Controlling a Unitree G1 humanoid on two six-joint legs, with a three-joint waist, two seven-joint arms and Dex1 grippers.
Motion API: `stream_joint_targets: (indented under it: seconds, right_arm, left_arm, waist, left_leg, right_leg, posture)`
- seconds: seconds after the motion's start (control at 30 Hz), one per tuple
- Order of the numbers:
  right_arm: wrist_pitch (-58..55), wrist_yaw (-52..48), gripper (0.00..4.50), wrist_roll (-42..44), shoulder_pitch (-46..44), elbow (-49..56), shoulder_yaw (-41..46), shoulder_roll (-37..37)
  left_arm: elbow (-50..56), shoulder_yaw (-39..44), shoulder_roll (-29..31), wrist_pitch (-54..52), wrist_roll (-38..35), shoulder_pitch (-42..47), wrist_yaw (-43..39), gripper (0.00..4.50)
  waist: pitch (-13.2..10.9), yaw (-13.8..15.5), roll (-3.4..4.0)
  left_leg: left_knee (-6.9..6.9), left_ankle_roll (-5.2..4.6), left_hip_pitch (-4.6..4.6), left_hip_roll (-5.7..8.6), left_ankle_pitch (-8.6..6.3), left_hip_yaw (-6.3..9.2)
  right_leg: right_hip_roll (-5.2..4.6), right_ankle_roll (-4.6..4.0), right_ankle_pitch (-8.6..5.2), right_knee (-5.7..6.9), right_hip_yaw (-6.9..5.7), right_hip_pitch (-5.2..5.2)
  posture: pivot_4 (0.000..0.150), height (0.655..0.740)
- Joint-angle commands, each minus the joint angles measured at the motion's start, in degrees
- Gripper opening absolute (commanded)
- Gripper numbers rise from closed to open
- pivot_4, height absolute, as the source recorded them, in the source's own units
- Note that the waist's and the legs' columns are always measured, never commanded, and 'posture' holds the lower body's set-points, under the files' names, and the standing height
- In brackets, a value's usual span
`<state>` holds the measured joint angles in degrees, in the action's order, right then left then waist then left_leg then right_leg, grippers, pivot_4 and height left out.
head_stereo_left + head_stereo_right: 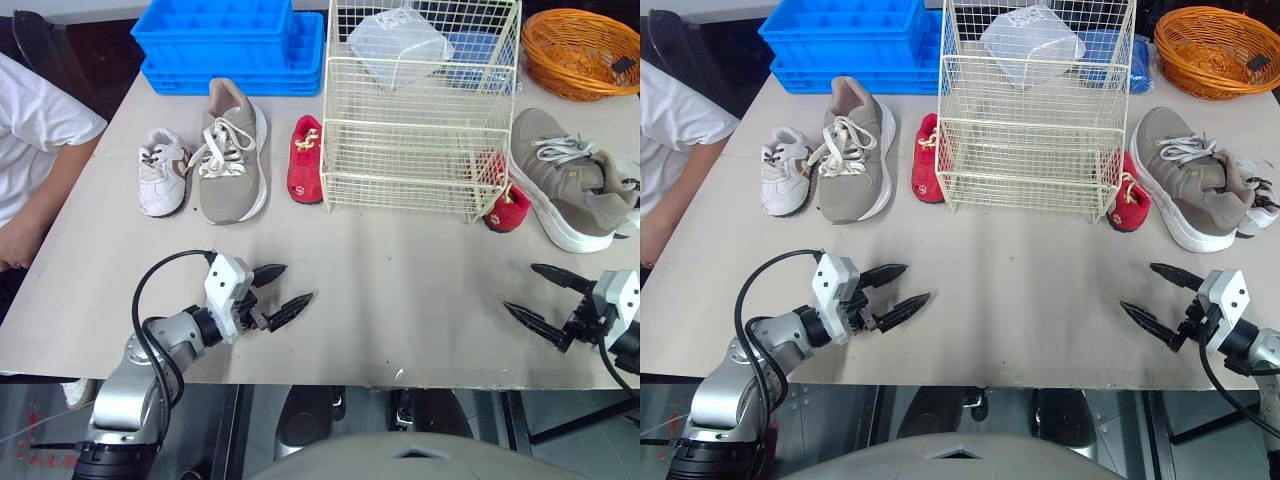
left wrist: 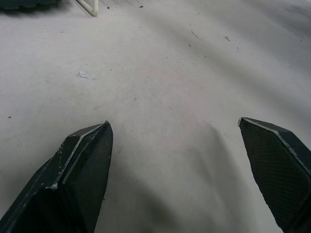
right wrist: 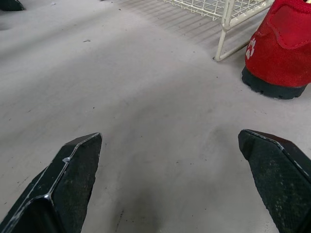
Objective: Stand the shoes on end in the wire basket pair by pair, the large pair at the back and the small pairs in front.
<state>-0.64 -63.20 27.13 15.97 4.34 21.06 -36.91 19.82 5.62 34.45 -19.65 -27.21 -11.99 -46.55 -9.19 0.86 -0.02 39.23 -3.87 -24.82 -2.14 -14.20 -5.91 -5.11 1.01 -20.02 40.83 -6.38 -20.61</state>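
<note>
- The table point(image 1: 400, 300) carries everything; no shoe is in place yet, so the task appears to be at its start.
- The wire basket point(image 1: 400, 150) stands at the far middle and holds no shoes. It looks light, so a shoe pushed in hard could slide or tip it.
- The large grey shoes lie split: one point(image 1: 232, 150) left of the basket, the other point(image 1: 570, 180) right of it. They belong at the back, so loading a small pair first would block them. Their loose laces could catch on the wire, and a shoe stood on end may topple.
- The red shoes also lie apart, one point(image 1: 305, 160) just left of the basket, one point(image 1: 508, 208) against its near right corner. Lifting that one carelessly could drag the basket.
- A white shoe point(image 1: 162, 172) lies far left, beside the grey one.
- The left gripper point(image 1: 297, 282) and right gripper point(image 1: 520, 286) hover low over the near edge, forearms angled inward, claws wide and empty, well apart from every shoe.
</note>
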Motion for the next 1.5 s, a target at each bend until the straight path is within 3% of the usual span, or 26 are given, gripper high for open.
stream_joint_targets:
  seconds: [0.03, 0.67, 0.8, 1.0, 1.2, 1.33, 1.5]
  right_arm:
    - [0.6, -0.8, 4.45, 0.7, -1.2, -0.3, 0.5, -1.2]
    - [3.9, -1.6, 4.45, 0.3, -5.0, -4.9, -0.3, -0.8]
    - [2.5, 2.0, 4.45, 5.4, -8.0, -2.7, 4.1, 0.6]
    - [2.1, 10.5, 4.45, 10.3, -11.4, 0.4, 13.1, 0.9]
    - [-1.0, 21.6, 4.45, 8.4, -13.0, -0.5, 19.5, -0.9]
    - [-8.5, 26.8, 4.45, 6.1, -11.0, -0.2, 18.4, -2.7]
    - [-17.4, 28.1, 4.45, 9.0, -12.3, -1.1, 16.4, -2.7]
  left_arm:
    - [1.5, 0.5, 0.8, -0.4, -0.5, -0.8, -0.9, 4.50]
    - [-0.1, 1.2, 1.4, 0.7, 0.0, 0.9, -2.8, 4.50]
    - [-1.0, 0.8, 2.3, 2.6, 0.7, 3.1, -4.9, 4.50]
    - [0.2, 0.7, 5.7, 1.3, -2.4, 11.1, -10.9, 4.50]
    - [5.3, 0.3, 8.1, -5.8, -10.3, 21.0, -14.3, 4.50]
    - [9.2, 0.2, 9.2, -12.2, -16.7, 27.0, -13.9, 4.50]
    - [10.9, -1.8, 8.3, -15.4, -17.3, 33.0, -11.0, 4.50]
  waist:
    - [0.0, 0.0, 0.00]
    - [0.0, 0.0, -0.01]
    - [0.0, 0.0, -0.03]
    - [0.0, 0.3, -0.05]
    - [-0.1, 0.0, -0.05]
    - [-0.1, 0.0, -0.05]
    - [-0.1, -0.1, -0.03]
  left_leg:
    - [0.00, 0.00, 0.00, 0.00, 0.00, 0.00]
    - [0.01, 0.00, 0.00, 0.00, 0.00, -0.02]
    - [0.01, 0.01, 0.00, 0.00, 0.01, -0.01]
    - [0.02, 0.02, -0.03, 0.02, 0.01, -0.01]
    - [0.02, 0.04, -0.02, 0.02, 0.03, -0.03]
    - [0.02, 0.11, 0.01, 0.02, 0.08, -0.04]
    - [0.01, 0.14, 0.08, 0.02, 0.10, -0.07]
  right_leg:
    - [0.00, 0.00, 0.00, 0.00, 0.00, 0.00]
    - [0.00, 0.00, 0.00, 0.00, 0.00, 0.01]
    - [0.01, 0.00, 0.00, 0.00, -0.01, 0.01]
    - [0.01, 0.01, 0.00, 0.01, -0.03, 0.01]
    - [0.03, 0.02, 0.01, 0.01, -0.02, 0.04]
    - [0.06, 0.02, 0.01, 0.01, 0.01, 0.06]
    - [0.13, 0.02, 0.01, 0.02, 0.09, 0.09]
  posture:
    - [0.150, 0.6860]
    - [0.150, 0.6860]
    - [0.150, 0.6860]
    - [0.150, 0.6860]
    - [0.150, 0.6860]
    - [0.150, 0.6860]
    - [0.150, 0.6860]
